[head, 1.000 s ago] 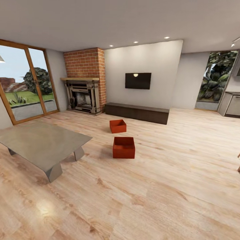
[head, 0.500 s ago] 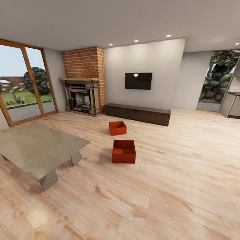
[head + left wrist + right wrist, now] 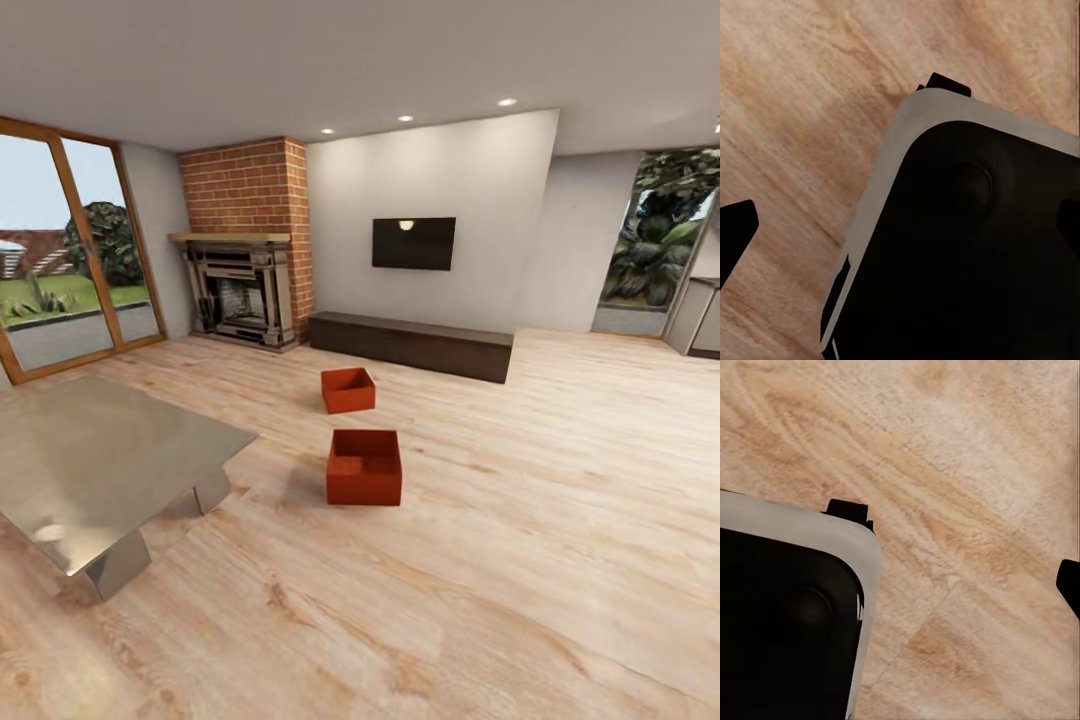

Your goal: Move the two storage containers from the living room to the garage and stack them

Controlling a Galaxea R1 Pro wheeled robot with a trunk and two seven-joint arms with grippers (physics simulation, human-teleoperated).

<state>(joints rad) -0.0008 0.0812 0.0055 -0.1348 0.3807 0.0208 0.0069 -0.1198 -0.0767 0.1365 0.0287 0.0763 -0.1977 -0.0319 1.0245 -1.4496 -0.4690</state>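
Observation:
Two orange-red storage containers stand open-topped on the light wood planks of the living room. The nearer container is ahead of me near the middle of the head view. The farther container sits just behind it, in front of the long dark bench. In the left wrist view, my left gripper hangs over the planks and my own base with its dark fingertips wide apart and nothing between them. One fingertip of my right gripper shows at the frame's edge, also empty. The garage is out of view.
A low grey metal table stands at the left, close to my path. The brick fireplace, the wall TV and glass doors line the far side. Open plank floor stretches to the right.
The whole head view has shifted: both containers and the table now look nearer and lower in the picture. The containers themselves have not moved on the planks.

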